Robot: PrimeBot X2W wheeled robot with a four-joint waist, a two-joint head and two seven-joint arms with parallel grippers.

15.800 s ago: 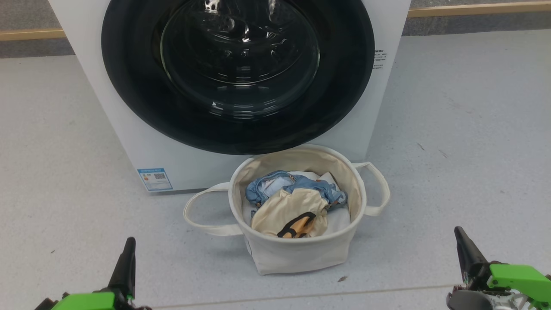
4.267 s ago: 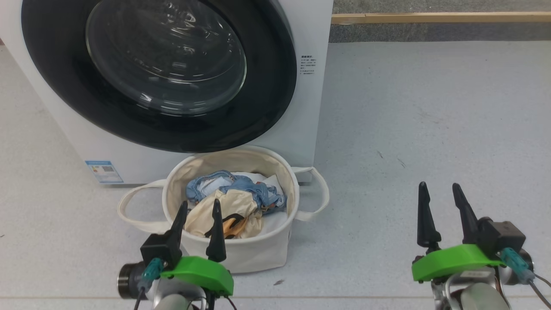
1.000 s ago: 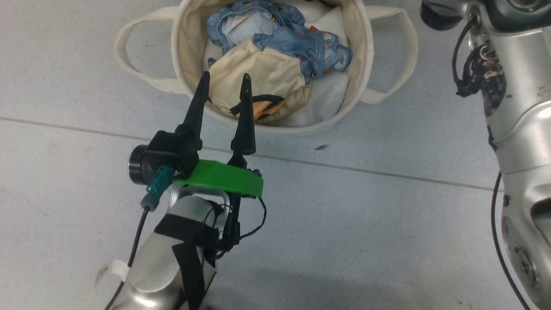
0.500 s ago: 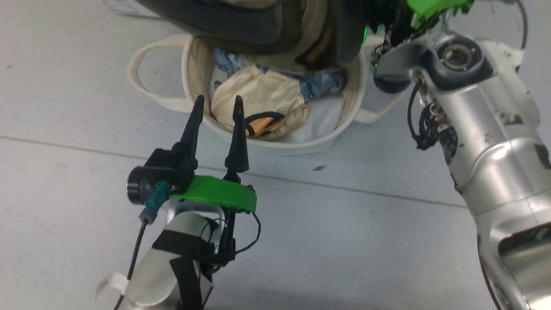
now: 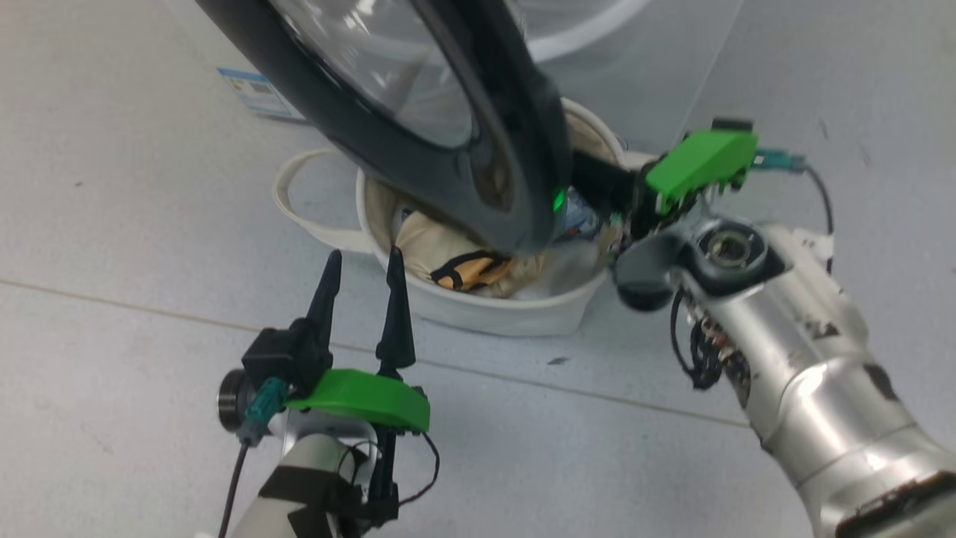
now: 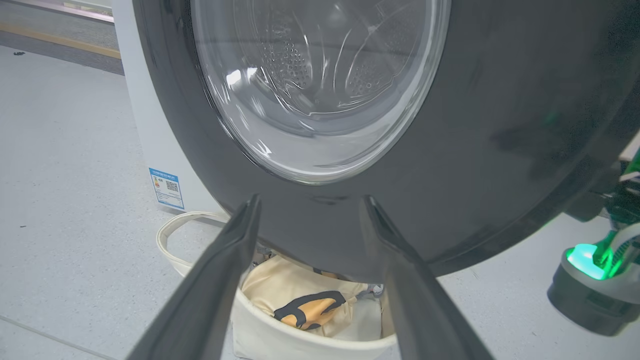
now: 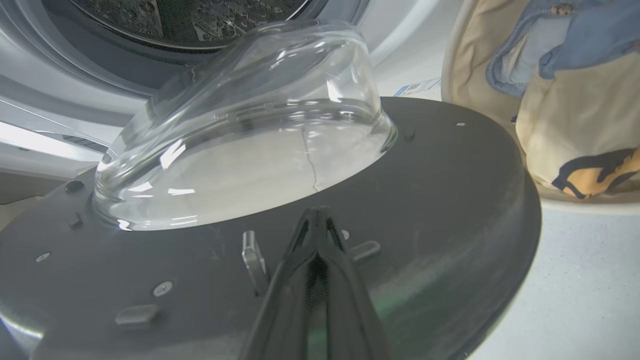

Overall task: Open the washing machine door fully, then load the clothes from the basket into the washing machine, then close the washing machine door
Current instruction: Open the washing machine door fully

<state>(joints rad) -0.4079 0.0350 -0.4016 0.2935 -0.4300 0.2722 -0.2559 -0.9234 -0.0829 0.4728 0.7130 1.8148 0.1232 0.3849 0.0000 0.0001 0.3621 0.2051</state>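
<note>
The washing machine door (image 5: 418,149) stands partly open, its black rim hanging over the basket (image 5: 493,320). My right gripper (image 5: 597,187) is shut, with its tip behind the door's free edge. In the right wrist view the right gripper (image 7: 316,211) points at the door's grey inner face (image 7: 440,200), just below the glass bowl (image 7: 250,125). My left gripper (image 5: 363,254) is open and holds nothing, on the near side of the basket. The left gripper (image 6: 311,198) faces the door's outer rim (image 6: 500,125). The clothes lie in the basket: a cream garment (image 5: 448,258) and a blue one (image 7: 550,50).
The white washing machine (image 5: 635,67) stands behind the door, with a blue label (image 5: 254,86) low on its front and the steel drum mouth (image 7: 175,20) exposed. One basket handle (image 5: 299,202) loops out to the left. Grey floor lies all around.
The head camera has tilted up. The door has swung further out over the basket, with the shut right gripper behind its edge. The left gripper stays open near the basket.
</note>
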